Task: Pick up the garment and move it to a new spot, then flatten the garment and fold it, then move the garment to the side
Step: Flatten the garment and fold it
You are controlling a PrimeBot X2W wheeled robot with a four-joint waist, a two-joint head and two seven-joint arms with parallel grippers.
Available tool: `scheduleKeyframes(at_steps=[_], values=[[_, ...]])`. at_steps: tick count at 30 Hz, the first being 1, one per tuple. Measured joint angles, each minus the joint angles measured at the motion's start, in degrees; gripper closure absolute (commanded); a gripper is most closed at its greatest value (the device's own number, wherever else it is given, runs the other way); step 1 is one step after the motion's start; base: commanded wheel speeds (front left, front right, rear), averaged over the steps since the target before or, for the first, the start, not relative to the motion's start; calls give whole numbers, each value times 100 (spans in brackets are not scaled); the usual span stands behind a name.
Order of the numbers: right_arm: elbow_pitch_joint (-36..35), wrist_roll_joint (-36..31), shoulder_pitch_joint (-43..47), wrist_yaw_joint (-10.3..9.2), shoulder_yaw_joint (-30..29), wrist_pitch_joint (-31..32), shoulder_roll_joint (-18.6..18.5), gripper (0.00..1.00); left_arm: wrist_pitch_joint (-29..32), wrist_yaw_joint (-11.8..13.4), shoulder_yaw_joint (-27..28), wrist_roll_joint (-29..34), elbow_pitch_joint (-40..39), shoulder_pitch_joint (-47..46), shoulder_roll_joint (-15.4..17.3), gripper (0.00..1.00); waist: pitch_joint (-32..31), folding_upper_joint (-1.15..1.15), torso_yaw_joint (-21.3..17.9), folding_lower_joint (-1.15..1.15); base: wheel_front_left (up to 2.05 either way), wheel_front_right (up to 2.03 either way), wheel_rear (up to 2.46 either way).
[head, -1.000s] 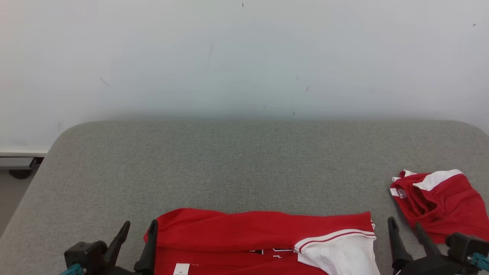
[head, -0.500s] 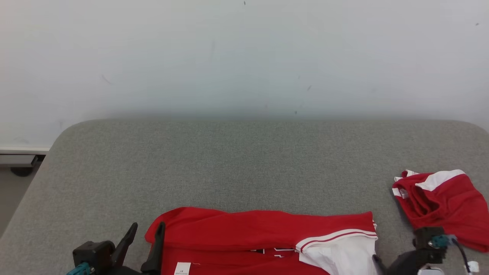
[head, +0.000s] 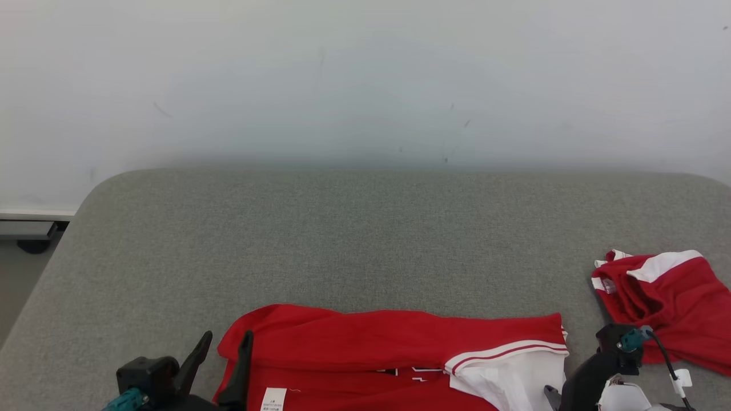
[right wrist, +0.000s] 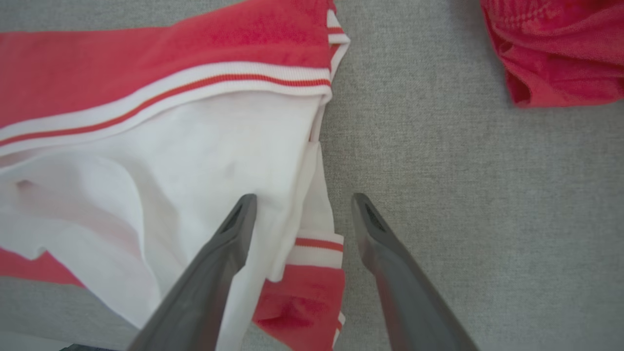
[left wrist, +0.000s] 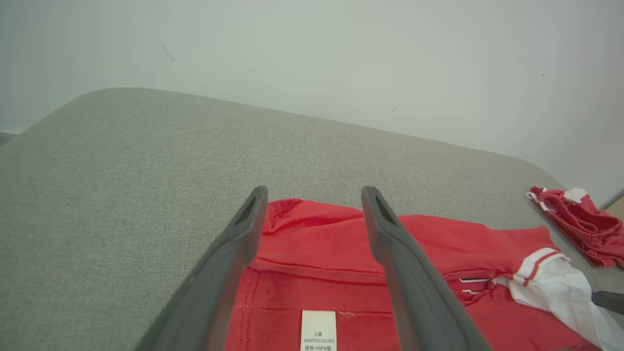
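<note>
The red garment (head: pixel 371 337) is soft matt cloth, the grey table (head: pixel 365 240) coarse woven fabric, the left pincer (left wrist: pixel 314 192) matt dark plastic.

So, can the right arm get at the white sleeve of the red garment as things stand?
Probably yes. The right gripper hangs open at the white sleeve of the garment, its fingers straddling the sleeve's edge, with nothing between them and the cloth.

Left hand (left wrist: pixel 314 191), fingers spread, hangs over the red garment (left wrist: pixel 317 265).
</note>
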Motion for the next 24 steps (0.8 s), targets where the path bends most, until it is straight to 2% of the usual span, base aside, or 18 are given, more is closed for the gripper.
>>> scheduleKeyframes(at_steps=[11, 18, 19, 20, 23, 24], values=[[472, 9, -332, -48, -268, 18, 55, 0, 51, -10, -83, 14, 0, -175, -31, 0, 122, 0, 87, 0, 0, 0, 0], [795, 192, -493, -68, -357, 12, 288, 0, 100, -16, -113, 16, 1, -244, -49, 0, 193, 0, 159, -1, 0, 0, 0], [821, 213, -503, -76, -358, 13, 308, 9, 100, -16, -111, 16, 2, -244, -49, 0, 199, 0, 166, -1, 0, 0, 0], [859, 215, -536, -76, -361, 13, 315, 28, 101, -16, -113, 16, 2, -244, -52, 0, 203, 0, 172, -1, 0, 0, 0], [946, 215, -602, -76, -366, 9, 314, 26, 101, -16, -114, 16, 7, -244, -52, 0, 213, 0, 187, -1, 0, 0, 0], [964, 215, -602, -76, -371, 5, 312, 29, 101, -16, -118, 16, 8, -244, -56, 0, 217, 0, 192, -1, 0, 0, 0]])
